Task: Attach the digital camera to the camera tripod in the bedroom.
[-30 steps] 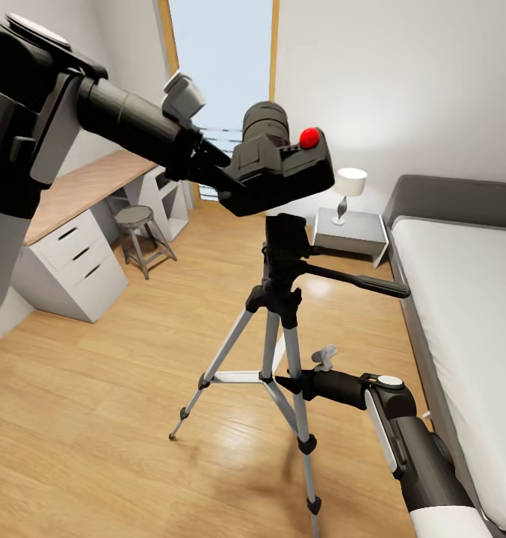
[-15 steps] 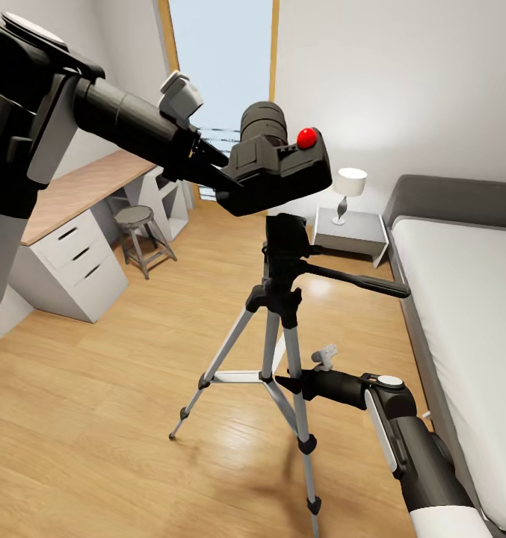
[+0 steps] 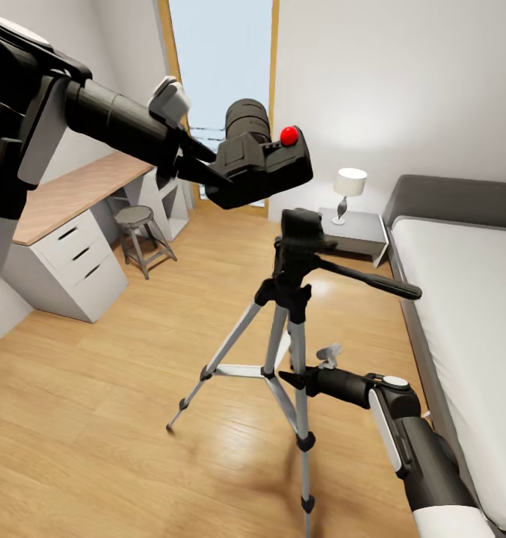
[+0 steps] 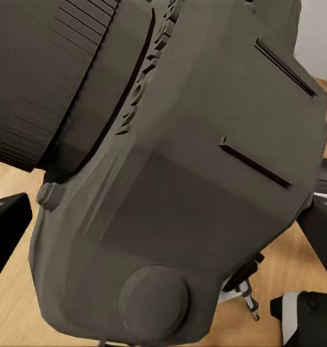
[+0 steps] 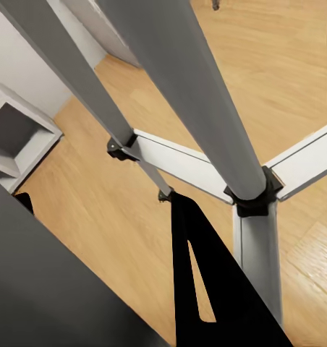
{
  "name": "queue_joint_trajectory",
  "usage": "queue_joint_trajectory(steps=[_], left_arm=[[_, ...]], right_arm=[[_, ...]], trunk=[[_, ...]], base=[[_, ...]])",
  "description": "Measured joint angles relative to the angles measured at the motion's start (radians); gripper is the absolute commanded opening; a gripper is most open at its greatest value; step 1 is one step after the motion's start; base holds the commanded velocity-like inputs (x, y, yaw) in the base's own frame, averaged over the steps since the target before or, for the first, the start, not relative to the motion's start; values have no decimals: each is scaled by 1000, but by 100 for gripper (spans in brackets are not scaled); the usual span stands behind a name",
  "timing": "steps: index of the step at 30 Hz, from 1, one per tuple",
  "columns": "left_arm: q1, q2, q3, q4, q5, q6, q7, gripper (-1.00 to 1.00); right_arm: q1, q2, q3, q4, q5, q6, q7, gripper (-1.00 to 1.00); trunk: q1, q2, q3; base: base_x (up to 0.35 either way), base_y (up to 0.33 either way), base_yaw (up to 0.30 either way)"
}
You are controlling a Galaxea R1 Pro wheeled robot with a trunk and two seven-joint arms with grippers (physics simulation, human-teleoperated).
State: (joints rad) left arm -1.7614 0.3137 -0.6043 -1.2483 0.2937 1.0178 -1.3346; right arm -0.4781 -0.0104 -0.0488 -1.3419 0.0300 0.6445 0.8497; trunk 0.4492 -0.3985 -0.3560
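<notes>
My left gripper is shut on the digital camera, a black body with a red button, held in the air above and left of the tripod's head. The left wrist view is close on the camera body. The camera tripod stands on the wood floor, with its black head bare and its pan handle pointing right. My right gripper is low at a silver leg and appears shut on it. One black finger lies beside the leg in the right wrist view.
A grey round stool and a white desk with drawers stand at the left. A nightstand with a lamp sits by the far wall. The grey bed runs along the right. A tall window is behind.
The left arm has carried the camera left and slightly up, off the line of the tripod head. The tripod's head has shifted right, and the right gripper has moved a little with it.
</notes>
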Motion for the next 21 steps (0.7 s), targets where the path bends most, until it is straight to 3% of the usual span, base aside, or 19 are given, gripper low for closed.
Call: queue_joint_trajectory(steps=[3, 7, 21], left_arm=[[-4, -2, -3, 17, 3, 0, 17, -100], [-5, -3, -3, 40, 4, 0, 23, -100], [-5, -1, -1, -1, 4, 3, 9, -100]], right_arm=[[0, -4, -4, -3, -18, 0, -15, -100], [0, -6, -4, -3, 49, -39, -30, -100], [1, -7, -3, -4, 50, -39, -32, -100]], trunk=[[0, 0, 0], [0, 0, 0], [0, 0, 0]], base=[[0, 0, 0], [0, 0, 0], [0, 0, 0]])
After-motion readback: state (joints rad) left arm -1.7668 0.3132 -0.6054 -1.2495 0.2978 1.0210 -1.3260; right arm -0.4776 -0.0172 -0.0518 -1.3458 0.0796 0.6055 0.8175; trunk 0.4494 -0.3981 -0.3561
